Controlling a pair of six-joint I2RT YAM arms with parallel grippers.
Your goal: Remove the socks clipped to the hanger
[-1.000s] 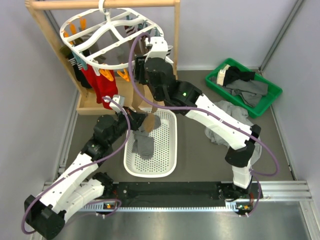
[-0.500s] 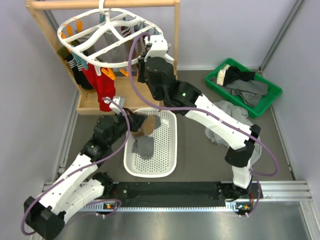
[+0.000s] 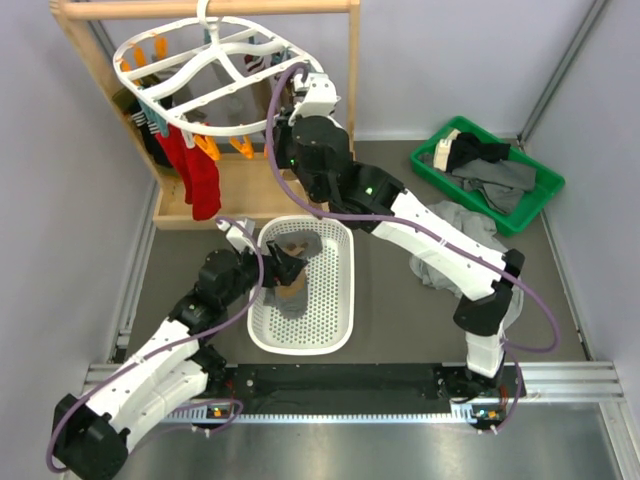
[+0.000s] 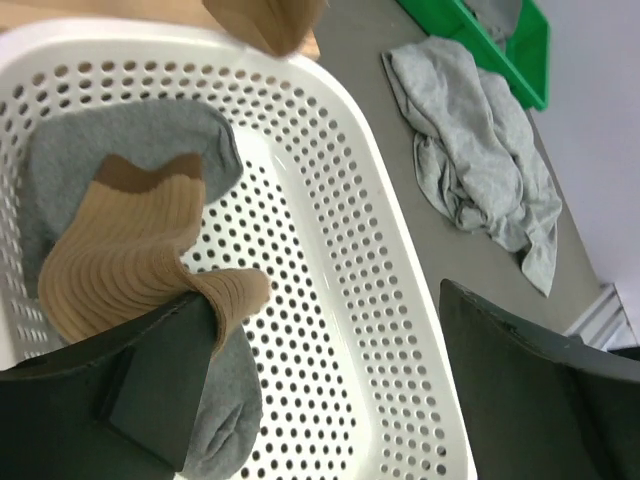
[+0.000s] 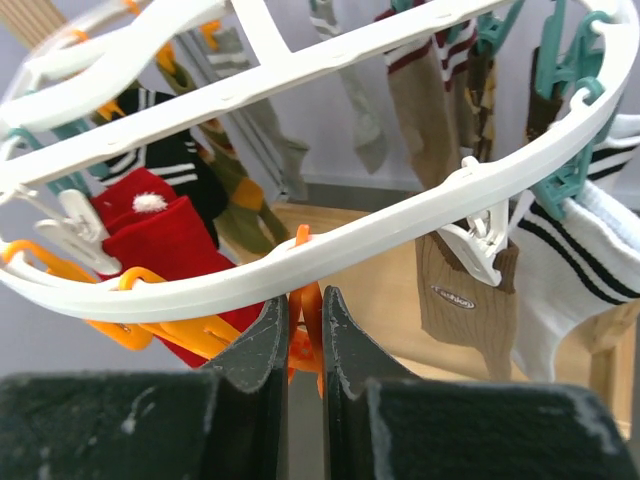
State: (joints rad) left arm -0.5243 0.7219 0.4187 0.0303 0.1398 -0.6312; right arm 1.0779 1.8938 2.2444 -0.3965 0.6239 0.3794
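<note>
Tan sock (image 4: 120, 250) sits in the basket (image 4: 380, 300) under the wide-open left gripper (image 4: 330, 360); right gripper (image 5: 303, 308) is pinching an orange clip (image 5: 304, 335).

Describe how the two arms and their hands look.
The left arm and right arm have white links, black joint housings and looping purple cables; a green light glows on the right one. The left hand and right hand each carry two dark, flat fingers.

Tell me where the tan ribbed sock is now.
Left wrist view, left side: the tan ribbed sock lies inside the white perforated basket, on top of a grey sock.
</note>
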